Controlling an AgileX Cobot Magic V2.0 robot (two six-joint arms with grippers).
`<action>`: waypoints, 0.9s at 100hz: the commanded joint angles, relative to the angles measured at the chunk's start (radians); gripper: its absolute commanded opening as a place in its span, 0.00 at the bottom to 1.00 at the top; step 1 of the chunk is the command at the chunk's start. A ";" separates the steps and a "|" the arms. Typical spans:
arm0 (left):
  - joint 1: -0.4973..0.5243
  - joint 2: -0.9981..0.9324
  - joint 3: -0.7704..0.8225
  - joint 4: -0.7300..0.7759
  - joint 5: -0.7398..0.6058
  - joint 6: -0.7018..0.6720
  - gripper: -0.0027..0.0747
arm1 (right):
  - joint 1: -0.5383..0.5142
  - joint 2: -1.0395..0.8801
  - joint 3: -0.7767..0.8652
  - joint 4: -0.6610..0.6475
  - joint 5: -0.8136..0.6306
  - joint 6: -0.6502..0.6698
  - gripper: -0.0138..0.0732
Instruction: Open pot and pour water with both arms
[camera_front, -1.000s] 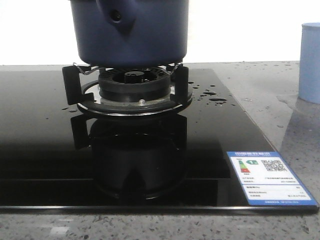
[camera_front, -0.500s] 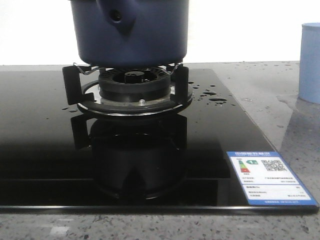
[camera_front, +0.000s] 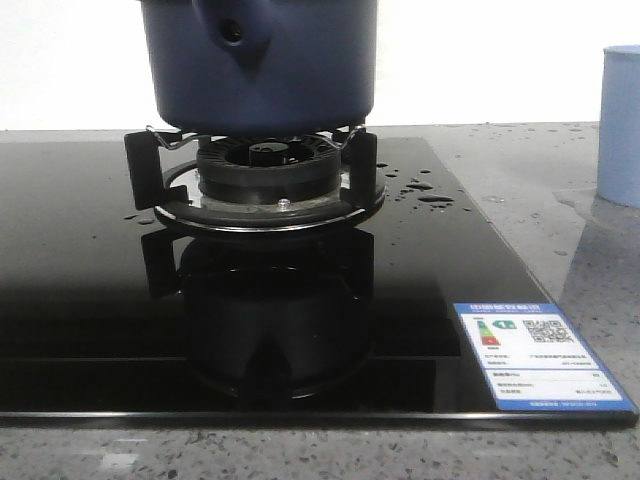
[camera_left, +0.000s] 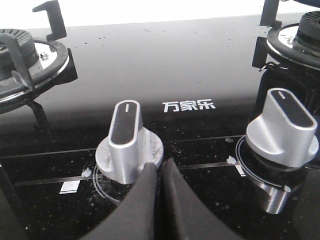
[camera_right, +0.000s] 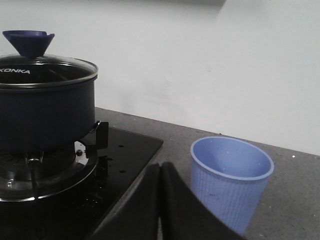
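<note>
While lidded, pot (camera_front: 260, 75) on burner (camera_front: 268, 170)

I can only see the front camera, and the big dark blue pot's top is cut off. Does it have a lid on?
Observer: Yes, the big dark blue pot wears a glass lid with a blue cone-shaped knob.
Child: Is the light blue cup empty?
Observer: The pale blue ribbed plastic cup looks empty inside.
Child: Where are the robot's hands?
Observer: The left gripper, fingers shut, sits beside a silver stove dial; the right gripper, also shut, is near the cup.
</note>
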 joint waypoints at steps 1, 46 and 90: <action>0.001 -0.027 0.032 -0.008 -0.041 -0.010 0.01 | -0.001 0.004 -0.028 -0.008 -0.074 -0.001 0.07; 0.001 -0.027 0.032 -0.008 -0.041 -0.010 0.01 | -0.058 -0.007 0.167 0.078 -0.125 -0.001 0.07; 0.001 -0.027 0.032 -0.008 -0.043 -0.010 0.01 | -0.186 -0.410 0.286 0.122 0.415 -0.001 0.07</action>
